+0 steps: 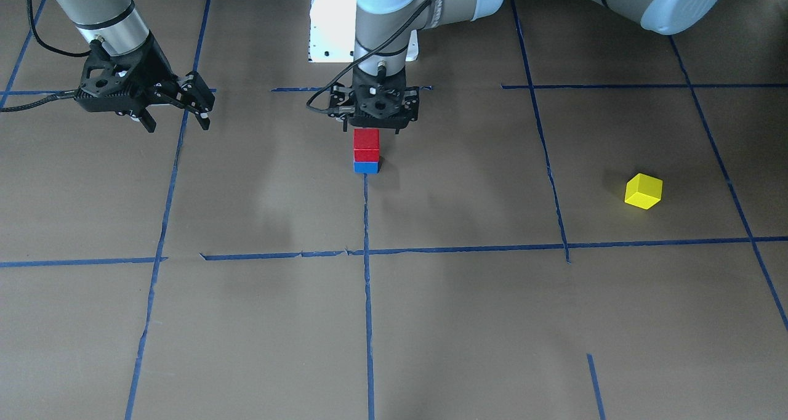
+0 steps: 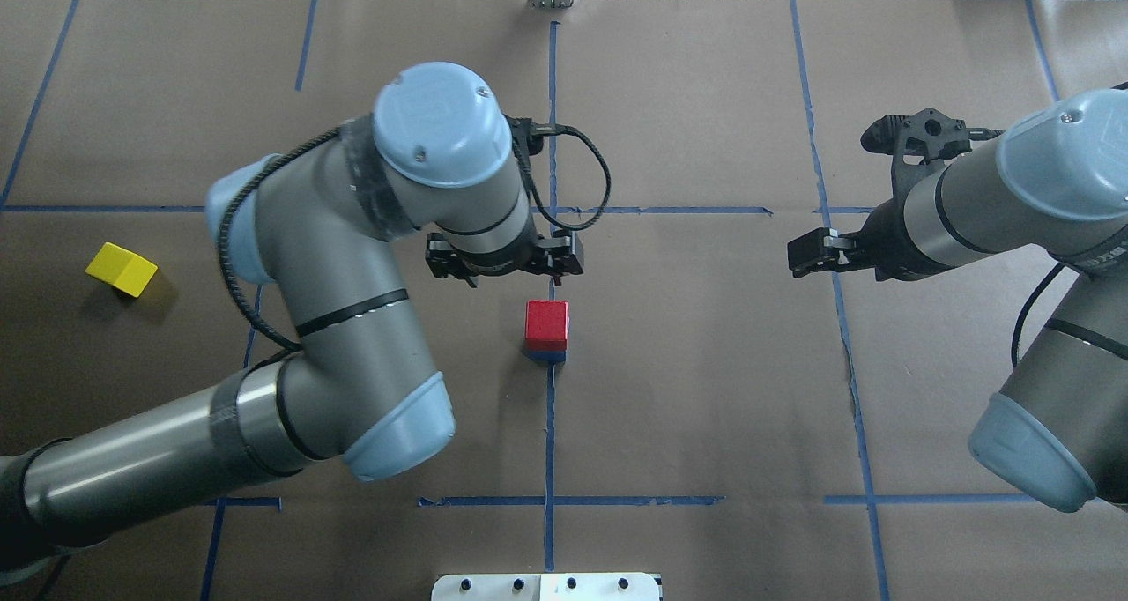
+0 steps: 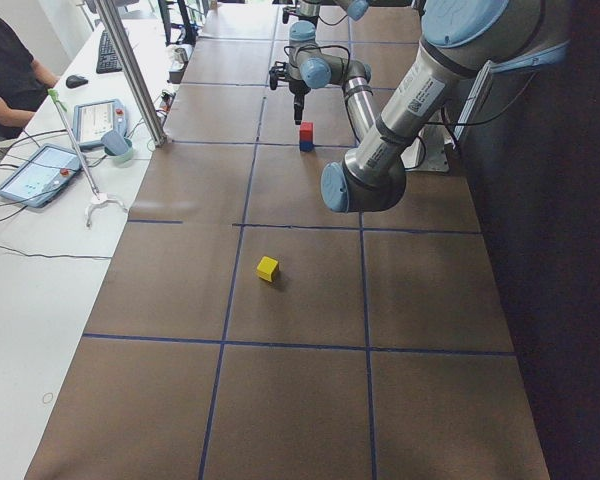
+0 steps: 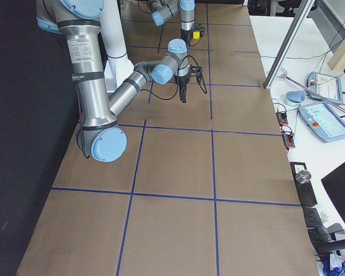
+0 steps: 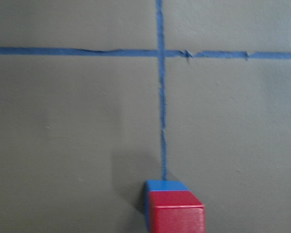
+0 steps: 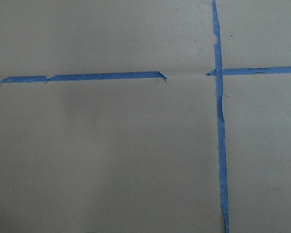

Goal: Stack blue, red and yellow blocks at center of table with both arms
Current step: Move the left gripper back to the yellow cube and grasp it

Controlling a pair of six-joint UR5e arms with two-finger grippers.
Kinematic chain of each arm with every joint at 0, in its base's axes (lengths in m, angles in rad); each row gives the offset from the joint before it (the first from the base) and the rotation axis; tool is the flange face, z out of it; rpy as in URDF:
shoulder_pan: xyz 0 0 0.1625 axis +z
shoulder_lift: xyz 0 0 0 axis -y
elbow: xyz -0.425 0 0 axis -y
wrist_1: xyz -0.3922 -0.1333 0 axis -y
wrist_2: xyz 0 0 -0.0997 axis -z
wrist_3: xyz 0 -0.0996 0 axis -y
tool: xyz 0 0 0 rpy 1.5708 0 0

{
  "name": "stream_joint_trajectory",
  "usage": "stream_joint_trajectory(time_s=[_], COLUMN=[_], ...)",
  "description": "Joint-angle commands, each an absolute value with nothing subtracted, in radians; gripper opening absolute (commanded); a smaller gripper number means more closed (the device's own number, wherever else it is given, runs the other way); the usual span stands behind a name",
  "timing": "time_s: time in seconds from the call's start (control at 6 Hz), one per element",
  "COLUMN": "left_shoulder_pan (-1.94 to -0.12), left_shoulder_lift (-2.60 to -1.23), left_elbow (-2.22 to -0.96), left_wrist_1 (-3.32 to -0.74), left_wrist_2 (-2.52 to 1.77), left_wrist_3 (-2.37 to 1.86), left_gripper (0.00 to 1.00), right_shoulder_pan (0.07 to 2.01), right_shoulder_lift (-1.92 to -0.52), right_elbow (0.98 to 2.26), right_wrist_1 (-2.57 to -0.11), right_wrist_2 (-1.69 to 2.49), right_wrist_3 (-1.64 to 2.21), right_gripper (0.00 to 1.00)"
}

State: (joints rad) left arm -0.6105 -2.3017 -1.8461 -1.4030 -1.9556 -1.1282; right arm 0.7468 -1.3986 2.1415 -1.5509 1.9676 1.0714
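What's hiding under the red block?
A blue block sits right under the red block. Only its sides peek out; its top face is covered, so that part cannot be seen.

Red cube-shaped block (image 1: pixel 367 144) sits squarely on a blue cube-shaped block (image 1: pixel 367 167) partway along a blue tape line (image 1: pixel 367 284) on the brown paper-covered table (image 1: pixel 468 321). Black two-finger left gripper (image 1: pixel 373 124) hangs just above the red block with its jaws spread. Black two-finger right gripper (image 1: pixel 177 123) is well off to the side, fingers apart, and a yellow cube-shaped block (image 1: pixel 643 191) lies alone on the paper, far from the stack.

table cover (image 1: pixel 468 321): matt brown paper | red block (image 1: pixel 366 141): smooth | grid lines (image 1: pixel 367 321): blue tape
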Motion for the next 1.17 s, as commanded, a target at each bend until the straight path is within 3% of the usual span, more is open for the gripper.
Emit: stream_joint_trajectory(time_s=[0.0,0.33,0.67,1.0], left_shoulder_pan=[-0.731,-0.881,-0.974,-0.974], left_shoulder_lift=[-2.067,-1.823,-1.740,-1.646], left_elbow=[-2.001,-2.014,-1.842,-1.694], left_wrist_1=[-1.403,-1.512,-1.656,-1.953], left_wrist_2=[-2.002,-2.060,-2.141,-2.152], left_wrist_3=[-0.784,-0.474,-0.236,-0.286], left_gripper=[1.00,1.00,1.00,1.00], right_shoulder_pan=[0.787,0.907,0.971,0.968], right_shoulder_lift=[-1.454,-1.540,-1.577,-1.577], right_elbow=[2.143,2.145,2.141,2.148], right_wrist_1=[-1.551,-1.551,-1.552,-1.551], right_wrist_2=[1.993,2.132,2.152,2.154], right_wrist_3=[0.987,0.831,0.730,0.742], right_gripper=[1.00,1.00,1.00,1.00])
